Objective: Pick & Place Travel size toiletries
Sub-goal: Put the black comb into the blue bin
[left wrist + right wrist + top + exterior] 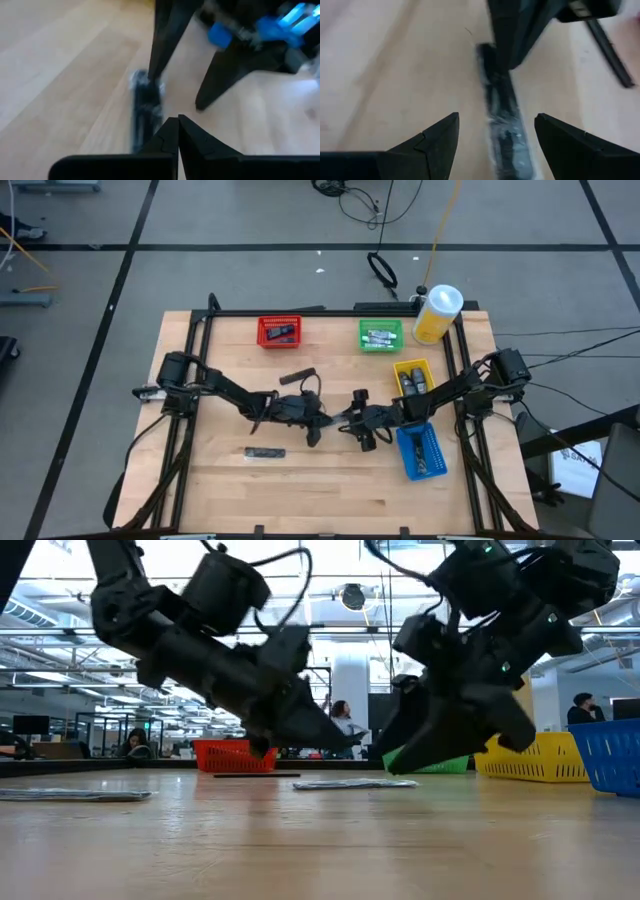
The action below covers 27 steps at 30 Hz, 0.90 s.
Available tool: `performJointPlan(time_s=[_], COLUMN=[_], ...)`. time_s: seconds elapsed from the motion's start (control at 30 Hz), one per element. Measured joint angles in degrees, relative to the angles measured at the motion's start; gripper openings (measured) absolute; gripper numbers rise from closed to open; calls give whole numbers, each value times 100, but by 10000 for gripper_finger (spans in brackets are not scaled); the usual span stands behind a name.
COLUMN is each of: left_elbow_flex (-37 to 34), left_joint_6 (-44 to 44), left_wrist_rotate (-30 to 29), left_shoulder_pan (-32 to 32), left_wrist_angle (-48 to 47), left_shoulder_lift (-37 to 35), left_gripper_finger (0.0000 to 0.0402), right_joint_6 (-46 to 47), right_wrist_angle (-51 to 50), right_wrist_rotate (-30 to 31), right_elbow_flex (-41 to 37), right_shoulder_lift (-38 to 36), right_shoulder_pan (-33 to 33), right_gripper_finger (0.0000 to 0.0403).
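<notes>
Sachet (502,125) between both lowered arms, mid-table

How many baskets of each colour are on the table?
Red basket: 1
Green basket: 1
Yellow basket: 1
Blue basket: 1
Total: 4

Bins and a bottle on the wooden bench (220,480)

Beside the green bin (381,335) stands a yellow bottle (436,315); the red bin (279,331) lies apart on its other side, with the yellow bin (411,376) and blue bin (421,450) nearer the front.
</notes>
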Motion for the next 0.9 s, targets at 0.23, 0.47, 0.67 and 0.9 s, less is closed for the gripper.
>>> performJointPlan(time_s=[0.23,0.47,0.67,0.9], left_elbow_flex=[332,333,331,329], left_joint_6=[-354,-434,-381,-218], left_wrist_rotate=[-191,-119,-117,-106], left_shoulder_pan=[227,368,366,335], left_wrist_angle=[-920,-1081,-1176,-1200], left_shoulder_lift=[223,279,279,284], left_gripper_finger=[5,5,7,5], right_joint_6=[-434,-887,-1418,-1885], right_wrist_angle=[-371,-50,413,570], right_wrist_rotate=[166,166,176,427], right_elbow_flex=[0,-4,-6,-11], right_shoulder_lift=[-2,305,507,522], right_shoulder_pan=[-41,-284,-373,-448], right_gripper_finger=[254,254,254,254])
